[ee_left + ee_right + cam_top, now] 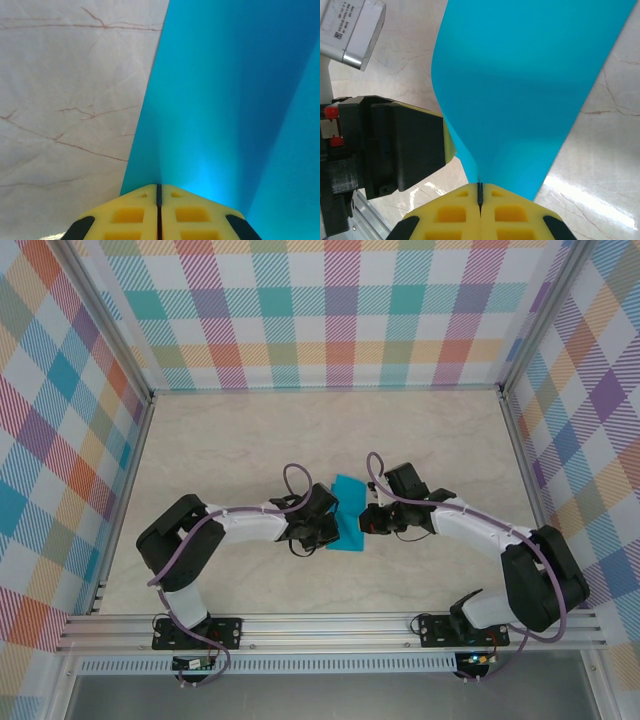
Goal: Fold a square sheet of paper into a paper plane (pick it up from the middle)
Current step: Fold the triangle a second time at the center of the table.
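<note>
The square sheet of paper (349,512) is teal-blue and is held up off the table between both grippers, bent along a crease. My left gripper (327,527) pinches its left side. In the left wrist view the yellow fingers (130,210) are pressed together, and the paper (225,100) rises straight out of the seam of the left gripper (159,188). My right gripper (371,520) pinches the opposite side. In the right wrist view the right gripper (480,186) is shut on a narrow fold of the paper (520,75), which fans out wide above it.
The marble-patterned table (230,440) lies under the paper. The left arm's black gripper body (395,145) sits close beside the paper in the right wrist view. Checked walls (340,310) and an aluminium frame (330,630) enclose the table.
</note>
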You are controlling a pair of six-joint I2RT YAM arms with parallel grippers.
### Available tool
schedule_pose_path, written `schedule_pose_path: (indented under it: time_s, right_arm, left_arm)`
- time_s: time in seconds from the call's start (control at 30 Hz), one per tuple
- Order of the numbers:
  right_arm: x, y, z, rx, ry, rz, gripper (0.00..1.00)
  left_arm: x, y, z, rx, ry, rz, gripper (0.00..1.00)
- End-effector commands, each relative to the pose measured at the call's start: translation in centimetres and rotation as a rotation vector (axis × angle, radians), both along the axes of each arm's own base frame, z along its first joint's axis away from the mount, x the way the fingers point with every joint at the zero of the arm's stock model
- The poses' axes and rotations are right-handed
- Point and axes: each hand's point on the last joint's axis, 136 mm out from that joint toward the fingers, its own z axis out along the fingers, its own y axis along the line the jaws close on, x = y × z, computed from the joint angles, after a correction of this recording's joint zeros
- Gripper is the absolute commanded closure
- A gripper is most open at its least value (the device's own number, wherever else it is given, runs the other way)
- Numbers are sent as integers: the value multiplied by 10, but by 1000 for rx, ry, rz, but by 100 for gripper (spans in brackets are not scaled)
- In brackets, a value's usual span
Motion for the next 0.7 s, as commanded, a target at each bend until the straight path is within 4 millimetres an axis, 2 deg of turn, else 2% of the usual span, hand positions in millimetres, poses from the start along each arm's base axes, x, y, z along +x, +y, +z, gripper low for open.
schedule_pose_path:
  time_s: [0.0, 0.13, 0.33, 0.67]
  right_arm:
    - [0, 9, 3, 49, 16, 35, 97]
    - [-1, 18, 5, 93, 38, 59, 97]
    - [6, 19, 3, 77, 44, 40, 97]
    - [13, 19, -20, 25, 100, 21, 97]
  left_arm:
    - [-16, 43, -24, 200, 33, 39, 93]
    - [-16, 56, -17, 248, 6, 42, 93]
    - [-12, 63, -6, 277, -32, 33, 91]
    - [-7, 45, 1, 207, -46, -10, 88]
